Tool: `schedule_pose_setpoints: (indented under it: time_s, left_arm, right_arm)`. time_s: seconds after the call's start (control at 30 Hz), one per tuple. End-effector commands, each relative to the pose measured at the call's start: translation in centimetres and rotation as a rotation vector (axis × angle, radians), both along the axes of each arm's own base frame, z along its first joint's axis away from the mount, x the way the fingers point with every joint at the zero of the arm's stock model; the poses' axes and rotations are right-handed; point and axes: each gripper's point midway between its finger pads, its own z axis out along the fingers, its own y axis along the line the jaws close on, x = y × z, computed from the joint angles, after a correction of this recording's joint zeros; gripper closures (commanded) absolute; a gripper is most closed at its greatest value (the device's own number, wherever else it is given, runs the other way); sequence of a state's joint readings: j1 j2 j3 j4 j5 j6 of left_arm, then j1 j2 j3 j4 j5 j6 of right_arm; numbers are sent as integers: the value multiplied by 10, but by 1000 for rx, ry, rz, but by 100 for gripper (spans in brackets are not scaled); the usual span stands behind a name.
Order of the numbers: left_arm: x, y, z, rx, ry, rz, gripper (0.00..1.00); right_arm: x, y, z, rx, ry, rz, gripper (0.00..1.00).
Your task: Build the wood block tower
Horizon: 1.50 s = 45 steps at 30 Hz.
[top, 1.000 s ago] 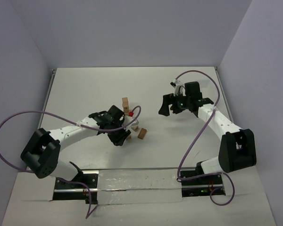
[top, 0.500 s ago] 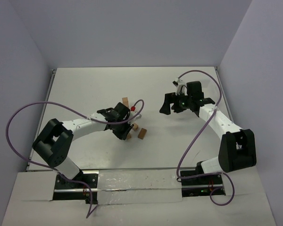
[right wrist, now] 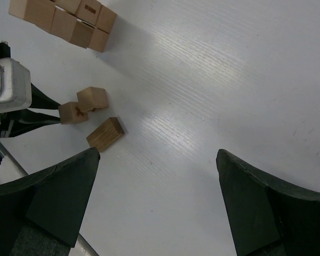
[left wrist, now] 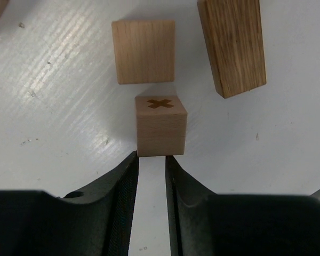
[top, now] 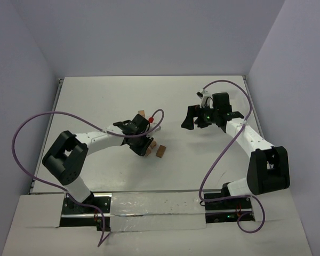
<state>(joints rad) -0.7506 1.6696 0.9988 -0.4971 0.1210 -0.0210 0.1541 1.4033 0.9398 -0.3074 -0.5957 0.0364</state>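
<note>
From above, the left arm reaches across the white desk (top: pixel 96 101) to its middle, and the left fingers (top: pixel 144 148) sit low among loose wood blocks (top: pixel 160 151). The tower (top: pixel 142 113) stands just behind that arm's wrist, only its top showing. The right fingers (top: pixel 194 120) hover well apart from it, off to the right, spread wide with nothing in them.

The left wrist camera shows its 2 fingers drawn narrow, bare desk visible in the slim gap. A marked cube (left wrist: pixel 161 125), with a dark cross on its top face, stands right at their tips, and I cannot tell if it touches them. It is not between them. Just beyond it lies a plain cube (left wrist: pixel 144 52), a small gap between the 2. A darker block (left wrist: pixel 232 45), longer than the cubes, lies up to the right.

The right wrist camera shows its fingers wide at both edges. The tower runs out of the top left corner, with more than 4 blocks in sight. Below it, both cubes and the darker block lie close together, by the left fingers.
</note>
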Motion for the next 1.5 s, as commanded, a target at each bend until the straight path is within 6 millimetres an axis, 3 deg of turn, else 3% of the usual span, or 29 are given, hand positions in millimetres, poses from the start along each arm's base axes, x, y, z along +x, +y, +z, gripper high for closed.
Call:
schedule_pose_setpoints:
  time_s: [0.0,0.63,0.8,0.9,0.97,1.03,1.13,1.23,1.33,1.47]
  left_arm:
    - [21,-18,15,-50,-66,21,66]
    - [32,-27,24,-63,-102,-4,65]
    - [20,-27,46,-123,-134,-102,60]
    - [6,-24,61,-155,-146,-205,54]
    - [-8,-21,75,-187,-162,-304,44]
    - [-28,-14,98,-225,-203,-465,21]
    - [-48,-7,130,-277,-291,-660,1]
    - [-63,-2,149,-294,-357,-854,1]
    - [-62,-5,163,-298,-471,-1030,1]
    - [-51,-13,160,-252,-524,-1193,1]
  right_arm:
    - [4,0,5,24,-23,-1,2]
    - [3,0,3,33,-11,7,2]
    - [3,1,4,37,-13,12,2]
    - [2,1,4,42,-10,15,2]
    - [2,2,4,43,-11,18,2]
    - [2,2,4,42,-14,20,2]
    - [3,2,4,38,-17,20,2]
    - [6,0,3,30,-21,11,2]
    - [11,-1,6,27,-31,2,2]
    - [15,-1,7,29,-33,-7,2]
